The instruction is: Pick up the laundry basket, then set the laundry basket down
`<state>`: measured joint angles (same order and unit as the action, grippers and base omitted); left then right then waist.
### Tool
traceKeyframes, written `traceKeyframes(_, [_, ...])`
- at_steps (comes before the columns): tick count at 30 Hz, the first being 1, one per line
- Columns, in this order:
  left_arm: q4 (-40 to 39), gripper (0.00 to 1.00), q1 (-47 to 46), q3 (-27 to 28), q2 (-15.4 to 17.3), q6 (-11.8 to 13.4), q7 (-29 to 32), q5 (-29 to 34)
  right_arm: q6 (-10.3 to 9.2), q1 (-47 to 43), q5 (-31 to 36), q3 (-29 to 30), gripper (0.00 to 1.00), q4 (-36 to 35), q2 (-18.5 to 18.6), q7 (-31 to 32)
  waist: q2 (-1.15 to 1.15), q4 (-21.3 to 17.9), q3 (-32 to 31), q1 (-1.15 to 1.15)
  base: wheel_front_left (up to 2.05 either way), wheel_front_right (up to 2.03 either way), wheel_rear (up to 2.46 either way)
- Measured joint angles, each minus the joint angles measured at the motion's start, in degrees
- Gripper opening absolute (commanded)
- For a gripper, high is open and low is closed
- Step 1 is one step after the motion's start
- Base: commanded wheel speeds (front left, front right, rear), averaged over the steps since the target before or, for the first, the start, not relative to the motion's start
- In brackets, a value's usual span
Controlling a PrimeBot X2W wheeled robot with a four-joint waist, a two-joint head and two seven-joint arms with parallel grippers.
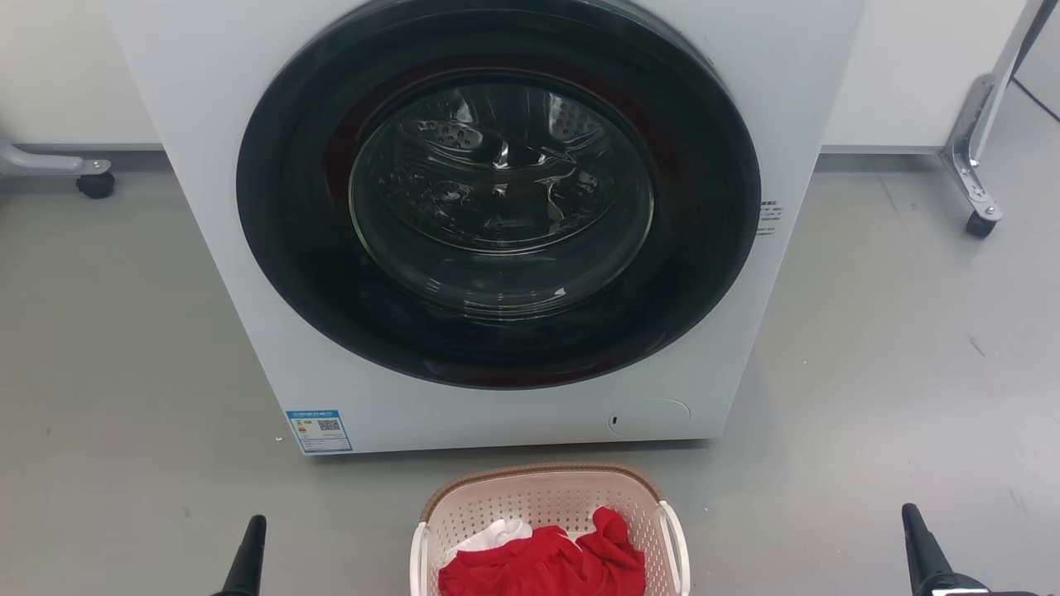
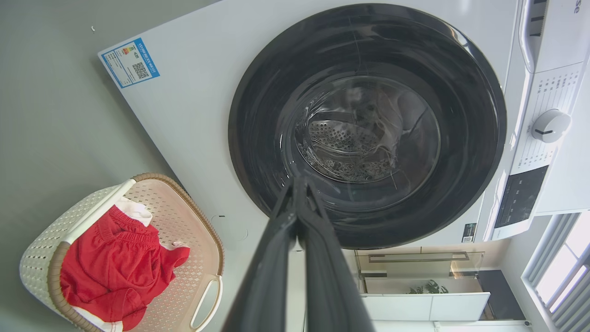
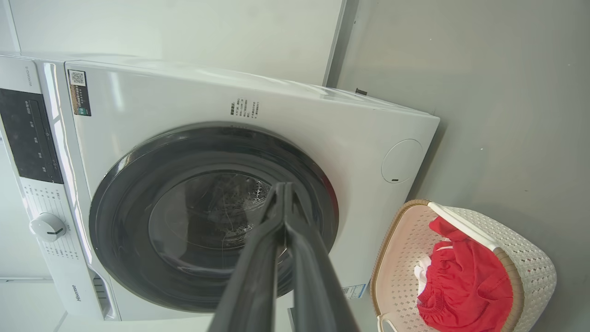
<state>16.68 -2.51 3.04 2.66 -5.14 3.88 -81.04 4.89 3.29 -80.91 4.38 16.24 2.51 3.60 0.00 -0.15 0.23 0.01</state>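
Laundry basket (image 1: 530, 501) sits on the grey floor (image 1: 124, 331) at bottom centre of head view, just below the white washer (image 1: 497, 414). Red garment (image 1: 555, 567) + white cloth (image 1: 497, 534) inside. L gripper (image 2: 298, 182) at lower left, R gripper (image 3: 285, 186) at lower right, both well apart from basket. Each has fingers pressed together w/ nothing between.

The head view's bottom edge cuts off the near half of the laundry basket (image 1: 538, 501); red cloth (image 1: 546, 567) hides its floor. The upper edge crops the washer (image 1: 455, 418), and print on its blue label (image 1: 319, 430) is too small to read.
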Motion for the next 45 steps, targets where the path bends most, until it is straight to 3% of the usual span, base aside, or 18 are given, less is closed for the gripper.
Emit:
traceKeyframes(15, [0.3, 0.00, -2.1, 2.2, -0.2, -2.0, 2.6, -10.5, 1.92, 1.7, -10.5, 3.2, 0.00, 0.9, 0.0, 2.9, 0.00, 0.1, -0.1, 0.00, 0.00, 0.00, 0.00])
traceKeyframes(45, [0.3, 0.00, -2.1, 2.2, -0.2, -2.0, 2.6, -10.6, 2.00, 2.0, -10.5, 3.2, 0.00, 0.9, 0.0, 2.9, 0.00, 0.1, -0.1, -0.01, 0.00, 0.00, 0.00])
